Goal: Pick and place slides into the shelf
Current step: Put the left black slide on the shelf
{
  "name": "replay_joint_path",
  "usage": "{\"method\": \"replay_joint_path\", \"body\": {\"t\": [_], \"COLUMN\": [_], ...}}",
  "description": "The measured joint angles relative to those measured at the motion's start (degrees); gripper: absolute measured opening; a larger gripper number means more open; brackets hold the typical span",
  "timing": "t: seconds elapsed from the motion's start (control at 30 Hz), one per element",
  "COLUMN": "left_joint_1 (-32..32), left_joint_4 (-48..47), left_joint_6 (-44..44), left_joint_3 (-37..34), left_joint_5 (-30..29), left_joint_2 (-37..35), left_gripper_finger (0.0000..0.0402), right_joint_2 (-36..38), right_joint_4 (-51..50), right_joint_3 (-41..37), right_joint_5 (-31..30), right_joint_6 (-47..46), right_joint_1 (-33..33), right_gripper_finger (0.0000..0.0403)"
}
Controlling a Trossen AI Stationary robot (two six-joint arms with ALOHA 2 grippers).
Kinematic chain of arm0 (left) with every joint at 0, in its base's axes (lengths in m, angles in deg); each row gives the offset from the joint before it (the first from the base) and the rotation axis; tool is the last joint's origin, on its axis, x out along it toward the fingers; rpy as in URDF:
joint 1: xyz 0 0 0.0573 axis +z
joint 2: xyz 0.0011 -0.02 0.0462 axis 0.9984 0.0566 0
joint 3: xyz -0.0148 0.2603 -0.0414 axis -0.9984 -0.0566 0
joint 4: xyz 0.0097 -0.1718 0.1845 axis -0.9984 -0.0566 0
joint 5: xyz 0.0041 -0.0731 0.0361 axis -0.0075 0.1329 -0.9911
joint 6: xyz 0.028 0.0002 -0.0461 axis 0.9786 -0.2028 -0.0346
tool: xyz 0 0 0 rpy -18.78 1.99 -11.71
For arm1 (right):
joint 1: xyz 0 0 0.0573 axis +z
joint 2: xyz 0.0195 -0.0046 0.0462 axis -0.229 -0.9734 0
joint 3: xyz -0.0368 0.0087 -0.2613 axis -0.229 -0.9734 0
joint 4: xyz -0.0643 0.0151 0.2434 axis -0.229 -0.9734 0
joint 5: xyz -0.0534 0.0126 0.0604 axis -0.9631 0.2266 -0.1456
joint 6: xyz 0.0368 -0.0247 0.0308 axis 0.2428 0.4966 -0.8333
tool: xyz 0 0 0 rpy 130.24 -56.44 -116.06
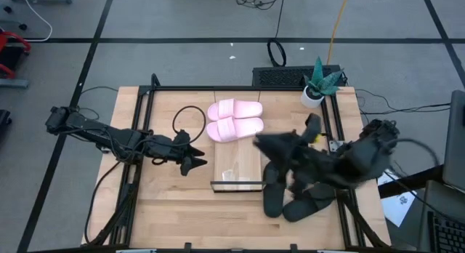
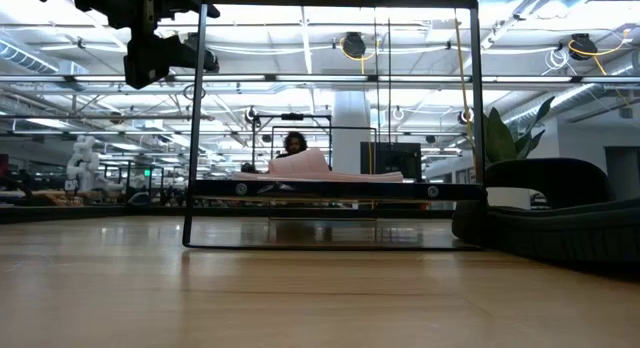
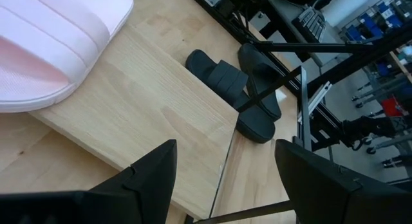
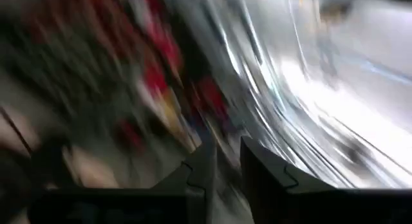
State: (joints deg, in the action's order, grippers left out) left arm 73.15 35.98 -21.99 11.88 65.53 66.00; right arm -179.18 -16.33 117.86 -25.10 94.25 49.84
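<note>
Two pink slides (image 1: 234, 121) lie side by side, soles down, on the far part of the light wood shelf (image 1: 236, 166); one shows in the left wrist view (image 3: 51, 50). Two black slides (image 1: 290, 196) (image 3: 235, 82) lie on the table, right of the shelf. My left gripper (image 1: 195, 157) (image 3: 225, 150) hovers open just left of the shelf's near half, with nothing between its fingers. My right gripper (image 1: 263, 142) (image 4: 228, 159) is raised high above the black slides and blurred. Its fingers stand close together with only a thin slit, and nothing shows between them.
A potted plant (image 1: 317, 84) stands at the table's far right corner. Black frame rails (image 1: 138, 144) run along the table's left and right sides. A black cable loop (image 1: 187, 123) lies left of the pink slides. The shelf's wire end frame (image 2: 330, 123) stands upright.
</note>
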Motion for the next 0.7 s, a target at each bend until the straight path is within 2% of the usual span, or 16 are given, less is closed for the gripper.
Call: {"method": "replay_joint_path", "body": {"t": [0.07,0.1,0.17,0.27,0.43,0.53,0.63,0.7], "left_joint_1": [0.0,0.0,0.0,0.0,0.0,0.0,0.0,0.0], "left_joint_4": [0.0,0.0,0.0,0.0,0.0,0.0,0.0,0.0], "left_joint_6": [0.0,0.0,0.0,0.0,-0.2,-0.3,-0.3,-0.3], "left_joint_3": [0.0,0.0,0.0,0.0,0.0,0.0,0.0,0.0], "left_joint_5": [0.0,0.0,0.0,-0.1,-1.1,-1.2,-1.2,-1.3], "left_joint_2": [0.0,0.0,0.0,0.0,0.0,0.0,0.0,0.0], "left_gripper_finger": [0.0257,0.0257,0.0257,0.0257,0.0257,0.0257,0.0257,0.0257], "right_joint_2": [-1.7,-2.3,-2.9,-3.9,-4.0,-3.9,-3.4,-3.3], "right_joint_4": [-0.1,-2.1,-8.4,-15.9,-30.8,-41.3,-53.7,-63.8], "right_joint_3": [0.0,0.0,0.0,0.0,0.0,0.0,0.0,0.0], "right_joint_5": [-11.6,-14.8,-14.3,-16.5,-17.1,-12.1,0.4,5.1], "right_joint_6": [6.9,7.9,4.8,0.0,-14.4,-28.6,-47.2,-58.6], "right_joint_1": [-1.2,-1.9,-2.8,-3.6,-4.3,-4.4,-4.4,-4.6], "right_gripper_finger": [0.0059,0.0059,0.0059,0.0059,0.0059,0.0059,0.0059,0.0059]}}
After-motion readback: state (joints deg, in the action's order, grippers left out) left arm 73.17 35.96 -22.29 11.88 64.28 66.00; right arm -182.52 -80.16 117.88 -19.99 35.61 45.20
